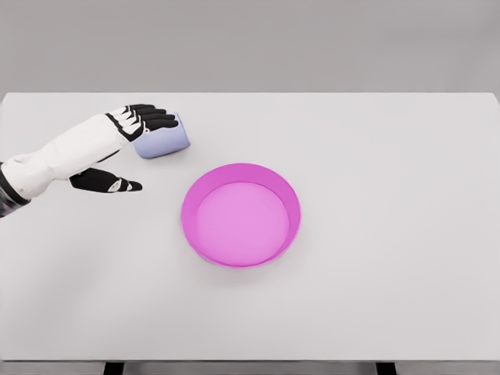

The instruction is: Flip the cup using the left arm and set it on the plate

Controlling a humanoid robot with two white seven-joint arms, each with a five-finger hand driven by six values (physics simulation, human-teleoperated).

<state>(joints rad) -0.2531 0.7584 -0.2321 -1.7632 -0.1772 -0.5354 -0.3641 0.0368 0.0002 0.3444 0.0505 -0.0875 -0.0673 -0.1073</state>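
A pale lavender cup (167, 141) lies on its side on the white table (375, 172), left of centre and behind the plate. My left hand (134, 150) comes in from the left edge and sits right against the cup's left end. Its black fingers (152, 117) stretch over the cup's upper far side, while the thumb (116, 184) points out separately below, clear of the cup. The hand is open and has not closed on the cup. A magenta plate (291, 205) with a raised rim stands in the middle of the table, with nothing in it.
The table's far edge runs just behind the cup, and its front edge lies along the bottom of the view. Nothing else stands on the table surface.
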